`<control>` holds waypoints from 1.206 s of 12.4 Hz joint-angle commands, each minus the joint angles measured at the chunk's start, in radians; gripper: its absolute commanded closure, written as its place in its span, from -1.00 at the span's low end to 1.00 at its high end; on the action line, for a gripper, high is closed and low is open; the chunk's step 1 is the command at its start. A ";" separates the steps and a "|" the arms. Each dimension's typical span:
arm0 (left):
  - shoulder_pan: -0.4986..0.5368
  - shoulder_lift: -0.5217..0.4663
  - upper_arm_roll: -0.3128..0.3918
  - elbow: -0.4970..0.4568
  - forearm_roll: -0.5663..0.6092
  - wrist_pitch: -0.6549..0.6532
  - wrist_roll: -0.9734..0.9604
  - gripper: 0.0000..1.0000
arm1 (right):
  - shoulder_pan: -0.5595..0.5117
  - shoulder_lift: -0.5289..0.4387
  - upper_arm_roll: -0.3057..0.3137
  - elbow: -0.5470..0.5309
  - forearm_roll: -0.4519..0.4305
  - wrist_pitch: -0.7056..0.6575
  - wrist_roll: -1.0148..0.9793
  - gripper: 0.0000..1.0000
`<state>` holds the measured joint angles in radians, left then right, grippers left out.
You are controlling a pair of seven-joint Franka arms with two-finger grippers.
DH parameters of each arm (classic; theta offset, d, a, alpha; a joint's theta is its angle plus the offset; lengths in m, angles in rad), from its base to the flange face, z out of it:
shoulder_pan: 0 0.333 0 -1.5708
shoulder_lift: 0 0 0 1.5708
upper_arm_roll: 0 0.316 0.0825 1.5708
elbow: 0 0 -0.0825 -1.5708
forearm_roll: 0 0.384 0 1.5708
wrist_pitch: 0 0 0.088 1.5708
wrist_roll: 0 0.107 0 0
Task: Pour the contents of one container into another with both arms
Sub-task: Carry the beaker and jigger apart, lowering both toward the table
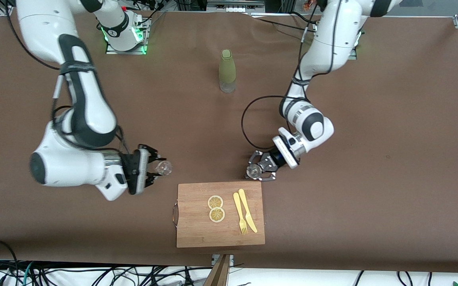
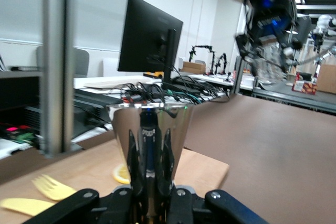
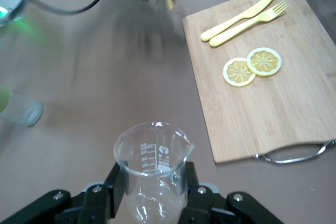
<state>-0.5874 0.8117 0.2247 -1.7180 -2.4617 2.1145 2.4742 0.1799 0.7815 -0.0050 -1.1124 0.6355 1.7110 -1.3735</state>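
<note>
My right gripper [image 1: 155, 167] is shut on a clear glass beaker [image 1: 163, 167] with printed graduations, over the table beside the cutting board toward the right arm's end. In the right wrist view the beaker [image 3: 152, 161] sits between the black fingers [image 3: 116, 183] and looks empty. My left gripper [image 1: 257, 171] is shut on a shiny conical metal cup [image 1: 253, 171] by the board's corner toward the left arm's end. In the left wrist view the cup [image 2: 149, 135] stands upright, wide end up, and its inside is hidden.
An olive-green bottle [image 1: 227, 71] stands mid-table nearer the arms' bases. A wooden cutting board [image 1: 197, 234] with a metal handle carries two lemon slices [image 1: 216, 208] and a yellow fork and knife [image 1: 244, 215]. Cables hang past the table's front edge.
</note>
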 commanded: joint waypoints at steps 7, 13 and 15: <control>0.618 -0.049 -0.395 -0.009 0.470 -0.091 -0.041 1.00 | -0.296 -0.005 0.016 -0.168 0.105 -0.208 -0.626 0.35; 0.790 -0.028 -0.386 -0.034 0.697 -0.287 -0.052 1.00 | -0.442 0.070 0.014 -0.256 0.104 -0.208 -0.988 0.35; 0.863 -0.013 -0.384 -0.040 0.808 -0.362 -0.054 1.00 | -0.477 0.113 0.014 -0.254 0.105 -0.208 -1.053 0.35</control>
<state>0.2098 0.7915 -0.1467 -1.7465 -1.7330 1.8187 2.4286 -0.2634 0.8685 -0.0043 -1.3628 0.7209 1.5140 -2.3689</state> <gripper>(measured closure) 0.912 0.515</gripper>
